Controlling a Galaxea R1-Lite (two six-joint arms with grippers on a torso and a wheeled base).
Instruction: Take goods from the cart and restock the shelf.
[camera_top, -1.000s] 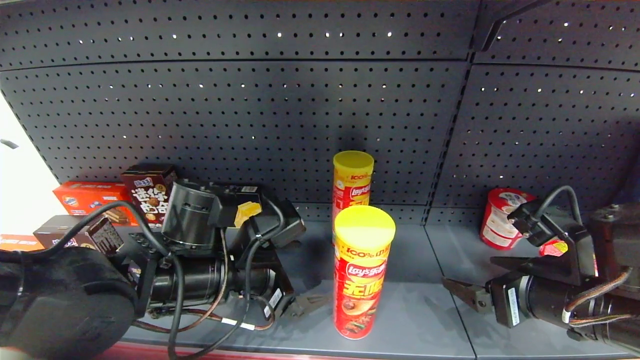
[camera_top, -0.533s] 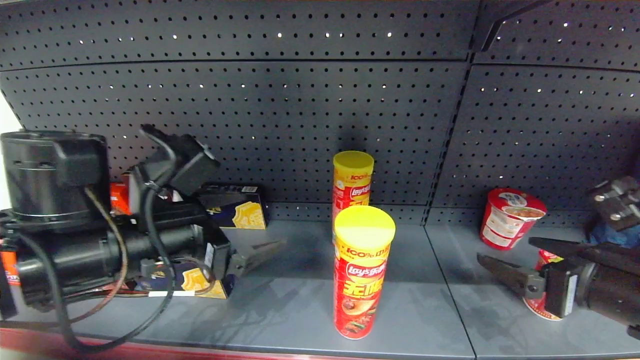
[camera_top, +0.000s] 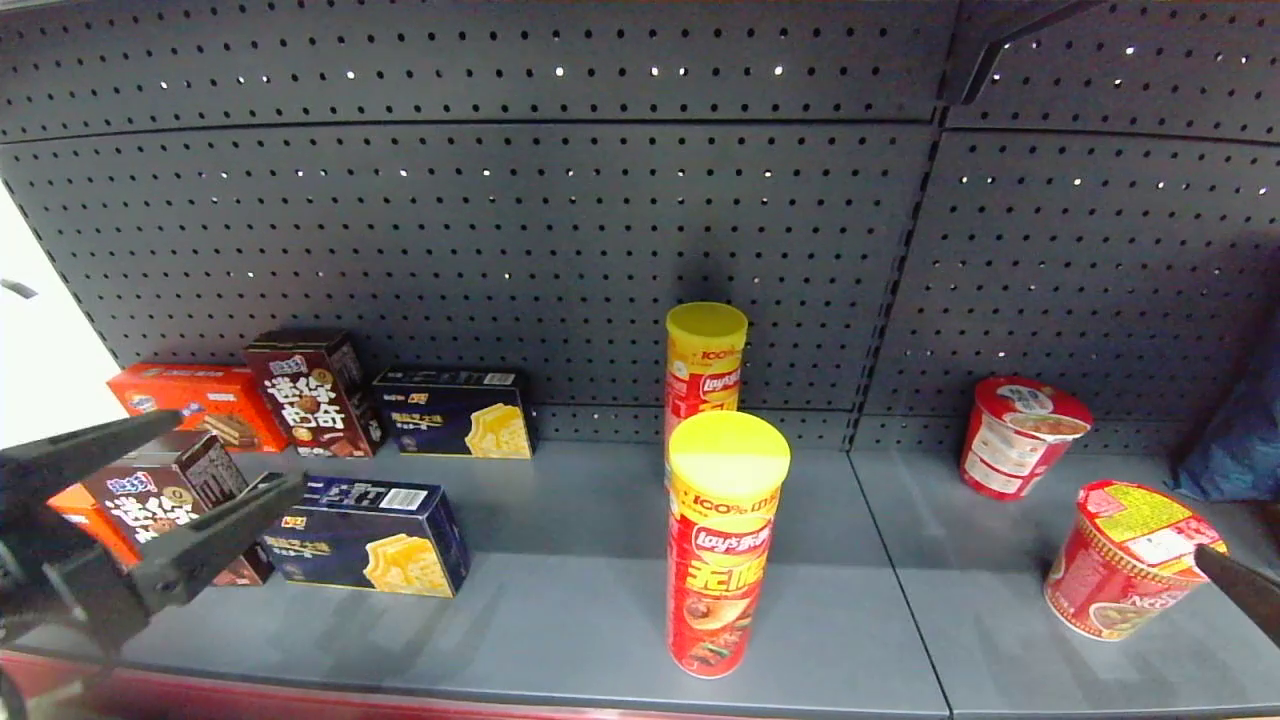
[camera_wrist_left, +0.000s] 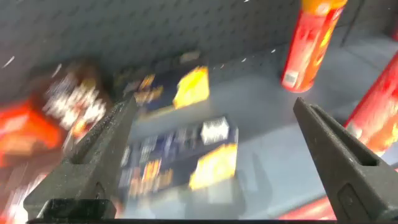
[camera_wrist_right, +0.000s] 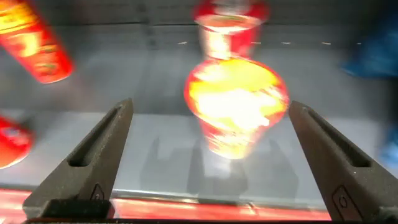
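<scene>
Grey shelf deck (camera_top: 560, 610) with a dark pegboard back (camera_top: 500, 220) carries all the goods observed. The left hand (camera_top: 240, 448) sits at the shelf's front edge, fingers spread wide, holding nothing. Directly ahead of it a navy box (camera_top: 365, 535) lies flat on the deck. A second navy box (camera_top: 455, 412) stands beyond that, against the back. Also ahead of this hand, to its left, is a brown box (camera_top: 165, 495), with a rear brown box (camera_top: 310, 392) and an orange box (camera_top: 190, 400) farther back.

The right hand (camera_wrist_right: 210, 106) is likewise open and empty. A front noodle cup (camera_top: 1125, 560) stands just ahead of it, and a rear noodle cup (camera_top: 1020, 435) stands beyond. Between the two hands, well apart from each, stand a front chip can (camera_top: 722, 560) and a rear chip can (camera_top: 706, 360), both upright. A blue bag (camera_top: 1235, 440) lies beyond the right hand, to its right.
</scene>
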